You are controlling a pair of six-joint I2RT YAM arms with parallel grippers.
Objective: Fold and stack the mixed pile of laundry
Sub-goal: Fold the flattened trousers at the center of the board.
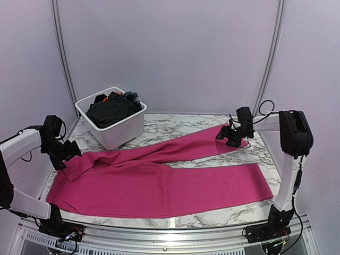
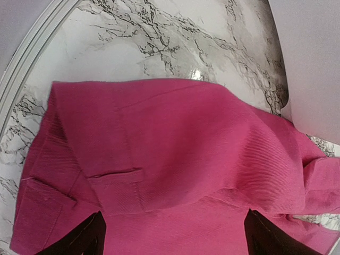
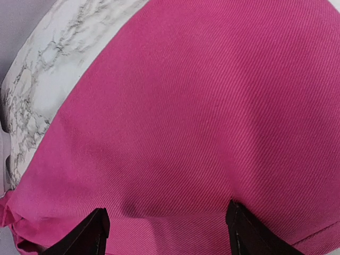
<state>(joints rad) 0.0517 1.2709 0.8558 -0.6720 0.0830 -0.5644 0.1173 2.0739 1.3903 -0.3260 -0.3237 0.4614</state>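
Observation:
A large magenta-pink cloth (image 1: 159, 180), a pair of trousers, lies spread on the marble table, one leg along the front and the other angled to the back right. My left gripper (image 1: 69, 151) hovers open over the waistband end; in the left wrist view its fingers (image 2: 90, 239) stand wide apart above the pink cloth (image 2: 175, 138) near a pocket. My right gripper (image 1: 229, 137) is open over the far leg's end, its fingers (image 3: 244, 228) straddling the pink cloth (image 3: 202, 106). The black pinstriped shirt (image 1: 109, 110), an orange garment (image 1: 108, 97) and a plaid piece (image 1: 133, 98) sit in the tub.
A white plastic tub (image 1: 119, 130) stands at the back left, just behind the trousers. Bare marble table (image 1: 170, 125) shows behind the cloth and along its front edge. Grey walls close in on three sides.

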